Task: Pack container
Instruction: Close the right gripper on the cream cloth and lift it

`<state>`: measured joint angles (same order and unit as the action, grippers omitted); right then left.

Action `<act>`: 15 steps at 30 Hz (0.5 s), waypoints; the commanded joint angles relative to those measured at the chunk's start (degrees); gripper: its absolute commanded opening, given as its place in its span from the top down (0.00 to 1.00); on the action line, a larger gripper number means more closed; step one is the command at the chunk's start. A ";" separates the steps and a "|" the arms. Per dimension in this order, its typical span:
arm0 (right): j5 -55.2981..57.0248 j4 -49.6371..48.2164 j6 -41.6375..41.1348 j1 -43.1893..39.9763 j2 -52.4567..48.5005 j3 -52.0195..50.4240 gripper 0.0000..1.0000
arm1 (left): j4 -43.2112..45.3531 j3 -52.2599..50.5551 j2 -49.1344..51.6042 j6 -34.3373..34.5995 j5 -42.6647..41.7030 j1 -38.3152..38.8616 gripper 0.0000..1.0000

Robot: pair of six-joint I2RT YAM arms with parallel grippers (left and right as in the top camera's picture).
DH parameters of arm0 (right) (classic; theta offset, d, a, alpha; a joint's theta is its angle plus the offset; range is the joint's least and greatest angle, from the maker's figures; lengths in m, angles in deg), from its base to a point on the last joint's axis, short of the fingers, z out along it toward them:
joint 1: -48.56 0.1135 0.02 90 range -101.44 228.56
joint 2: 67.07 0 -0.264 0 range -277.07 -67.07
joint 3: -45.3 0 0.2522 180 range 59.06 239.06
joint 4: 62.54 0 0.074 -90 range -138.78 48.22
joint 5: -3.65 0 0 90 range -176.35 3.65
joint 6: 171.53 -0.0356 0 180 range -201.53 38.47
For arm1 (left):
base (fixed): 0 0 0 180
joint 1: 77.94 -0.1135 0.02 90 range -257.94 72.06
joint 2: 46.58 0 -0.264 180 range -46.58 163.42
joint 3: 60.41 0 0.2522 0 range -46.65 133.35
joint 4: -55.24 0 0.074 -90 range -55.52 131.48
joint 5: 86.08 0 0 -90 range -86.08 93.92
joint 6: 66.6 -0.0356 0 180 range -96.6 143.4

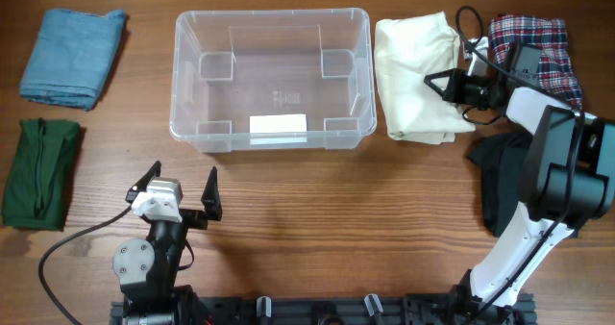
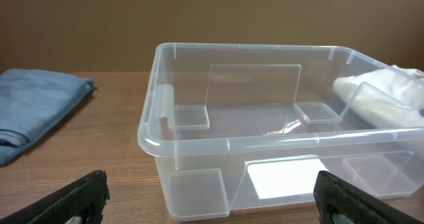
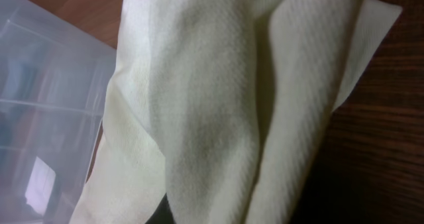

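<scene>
No legible text, white label point(image 1: 278, 124) on clear container point(image 1: 269, 13) wall reads blank, moulded mark point(image 1: 286, 97) on its floor too small to read

The overhead camera looks straight down on the wooden table point(image 1: 288, 200) from well above, taking in the whole work area; the left wrist camera sits low, facing level across the table at the labelled wall of the clear container point(image 2: 265, 151), close by; the right wrist camera looks down at very close range onto the cream cloth point(image 3: 212, 105); all three views share the container and that cloth.
</scene>
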<state>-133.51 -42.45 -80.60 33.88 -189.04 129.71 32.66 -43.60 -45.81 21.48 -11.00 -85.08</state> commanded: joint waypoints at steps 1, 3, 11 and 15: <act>-4.02 -1.29 -2.47 0.42 -1.66 0.02 0.96 | 0.07 -0.33 -0.50 -0.87 -0.07 0.26 0.00; -6.40 -1.84 -3.17 0.24 -1.64 0.50 0.96 | 0.07 -0.33 -0.50 -0.87 -0.07 0.26 0.00; -10.56 1.33 -5.44 0.20 1.53 5.33 0.96 | 0.07 -0.33 -0.50 -0.87 -0.07 0.26 0.00; -10.38 2.27 -5.42 0.20 5.57 6.14 0.96 | 0.07 -0.33 -0.50 -0.87 -0.07 0.26 0.00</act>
<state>-139.92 -40.05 -85.23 33.86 -188.76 133.39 32.66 -43.60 -45.81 21.48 -10.98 -85.08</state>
